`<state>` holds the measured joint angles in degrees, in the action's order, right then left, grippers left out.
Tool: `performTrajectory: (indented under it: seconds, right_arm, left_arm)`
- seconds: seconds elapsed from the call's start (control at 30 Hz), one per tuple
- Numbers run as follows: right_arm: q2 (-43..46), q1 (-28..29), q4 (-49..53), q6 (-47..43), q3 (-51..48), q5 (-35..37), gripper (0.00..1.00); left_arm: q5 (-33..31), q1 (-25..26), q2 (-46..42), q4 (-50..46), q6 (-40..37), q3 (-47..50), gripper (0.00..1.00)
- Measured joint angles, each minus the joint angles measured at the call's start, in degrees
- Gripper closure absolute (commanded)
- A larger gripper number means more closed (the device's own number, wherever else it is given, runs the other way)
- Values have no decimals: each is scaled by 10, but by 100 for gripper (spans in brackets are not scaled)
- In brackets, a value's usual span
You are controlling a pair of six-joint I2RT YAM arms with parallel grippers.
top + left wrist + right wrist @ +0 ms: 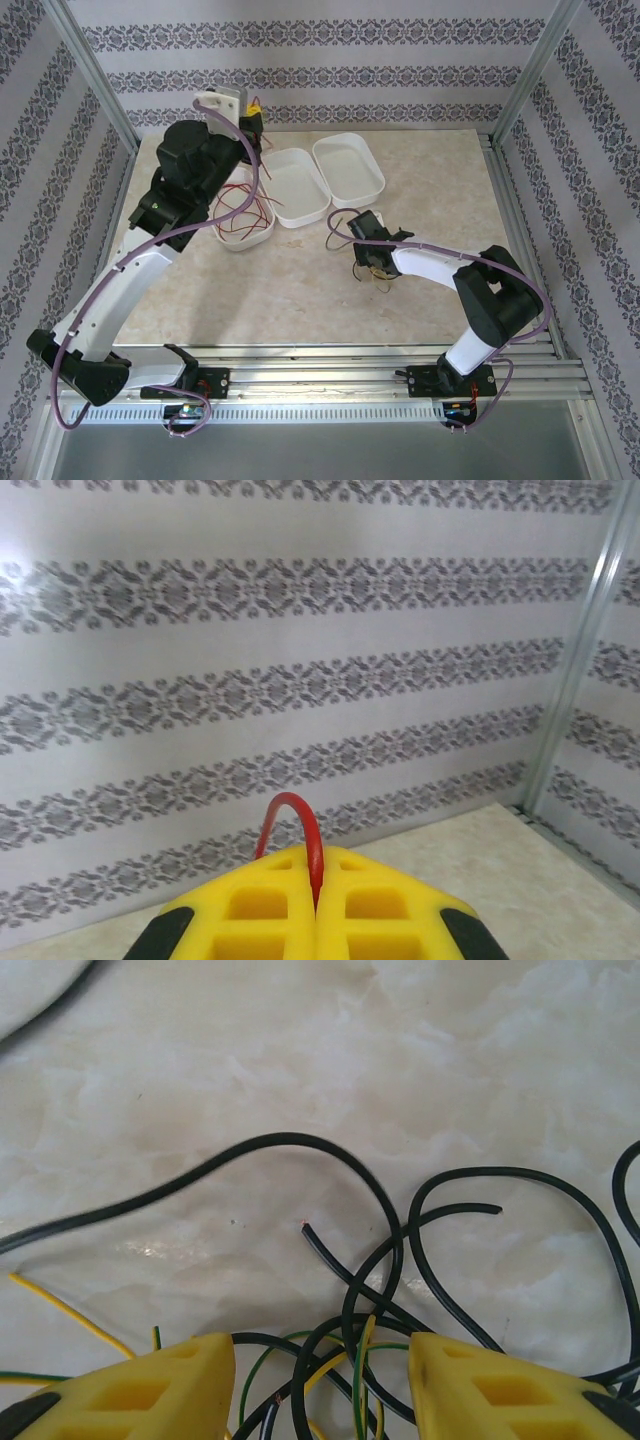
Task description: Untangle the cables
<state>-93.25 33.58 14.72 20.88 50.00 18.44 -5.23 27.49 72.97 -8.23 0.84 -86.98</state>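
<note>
Left end effector (317, 872): fingers pressed together, pinching a red cable (305, 825) that loops up past the tips; it sits raised above the far edge of the left tray (262, 238), with red cable trailing down into that tray. Right end effector (320, 1385): fingers spread, low over a tangle (385, 1305) of black, yellow and green cables lying on the table (300, 290), right of the left tray and nearer the arm bases; strands pass between the fingers, contact unclear.

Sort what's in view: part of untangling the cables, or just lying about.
Job: red cable pinched in the left gripper; red cables in the left tray; black cables and a yellow cable at the right gripper.
Lying about: the two other white trays.
</note>
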Motion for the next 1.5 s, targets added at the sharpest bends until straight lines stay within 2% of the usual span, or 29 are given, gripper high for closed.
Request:
performTrajectory:
  seconds: [0.4,0.7,0.97,1.27,1.5]
  right_arm:
    - [45,-8,13,4,-10,-12,43]
    - [124,-37,28,19,-18,-20,35]
    - [189,-57,41,30,-44,-38,32]
    - [205,-57,44,32,-51,-44,28]
    - [211,-57,44,32,-52,-44,25]
  left_arm:
    - [-37,-18,-5,-52,-21,-3,100]
    - [-71,-66,23,-95,-20,-3,100]
    - [-71,-102,33,-96,-12,26,100]
    - [-64,-134,56,-89,5,91,100]
    - [-50,-147,71,-86,12,97,100]
